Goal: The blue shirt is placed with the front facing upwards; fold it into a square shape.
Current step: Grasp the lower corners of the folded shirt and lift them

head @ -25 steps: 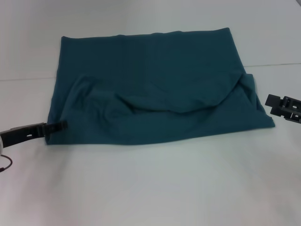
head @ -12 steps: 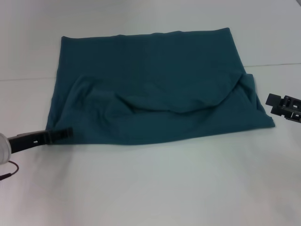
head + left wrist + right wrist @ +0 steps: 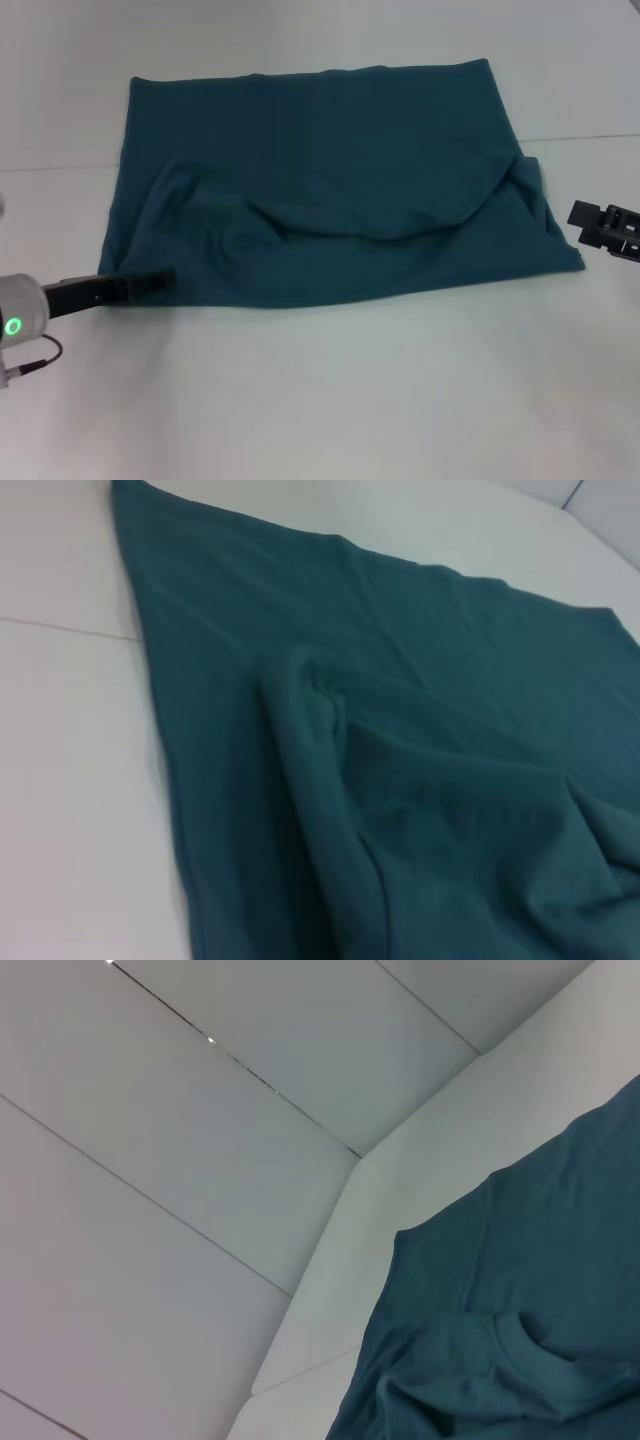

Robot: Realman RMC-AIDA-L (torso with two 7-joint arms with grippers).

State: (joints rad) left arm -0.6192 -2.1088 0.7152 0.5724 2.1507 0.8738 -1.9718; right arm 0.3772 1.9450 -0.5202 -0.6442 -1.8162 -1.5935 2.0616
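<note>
The blue shirt (image 3: 320,180) was soft, matt knit cloth with no sheen, lying in gentle rumpled folds, its weave showing as a fine ribbed grain in the left wrist view. It lay on a white table (image 3: 350,400) whose surface looked smooth and matt. The left gripper (image 3: 135,285) and right gripper (image 3: 605,228) looked like black matt plastic.

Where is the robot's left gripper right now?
In the head view, the left gripper is low on the left, at the near-left corner of the teal-blue cotton shirt.
</note>
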